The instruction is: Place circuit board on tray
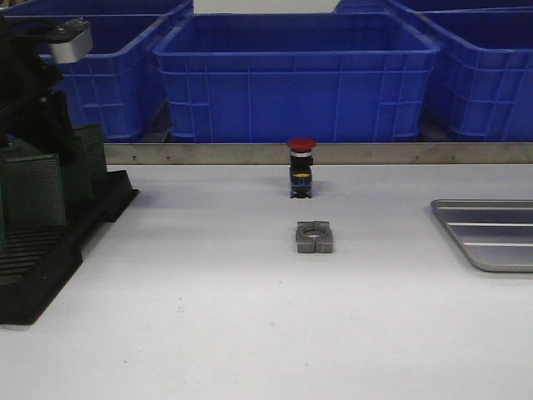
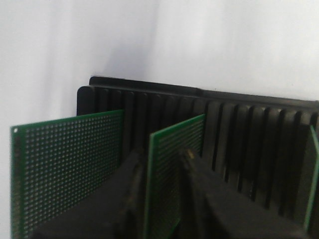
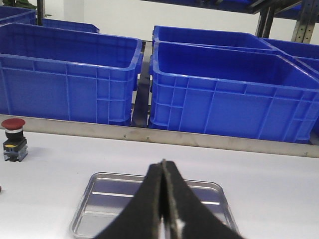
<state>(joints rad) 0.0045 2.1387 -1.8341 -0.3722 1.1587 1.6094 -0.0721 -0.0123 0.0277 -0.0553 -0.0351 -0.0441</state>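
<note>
Black fingers (image 2: 162, 199) of my left arm fill the foreground of the left wrist view, one on each face of an upright green perforated circuit board (image 2: 174, 169) that stands in the black slotted rack (image 2: 239, 129). They straddle the board closely, yet I cannot tell whether they are already pinching it or merely set around it. A second board (image 2: 65, 169) stands in a slot beside it, and the edge of a third (image 2: 314, 179) shows at the far side.

From the front view, the rack (image 1: 50, 250) sits at the left end of the desk (image 1: 208, 325), with my left arm above it. The tray (image 1: 491, 233), silver-grey and ribbed, lies well apart at the right edge. Between them stand a red-capped push button (image 1: 301, 167) and a small grey metal block (image 1: 314, 237).

My right arm's fingers (image 3: 163, 199) are pressed together, holding nothing, poised just before the tray (image 3: 104, 199). Blue plastic bins (image 3: 219, 89) line the back.

I judge this to be the grasp step: the board is not yet out of its slot. Next I need a firm pinch, then a straight lift along the slot so the board does not catch on its neighbours, before carrying it across to the tray.
</note>
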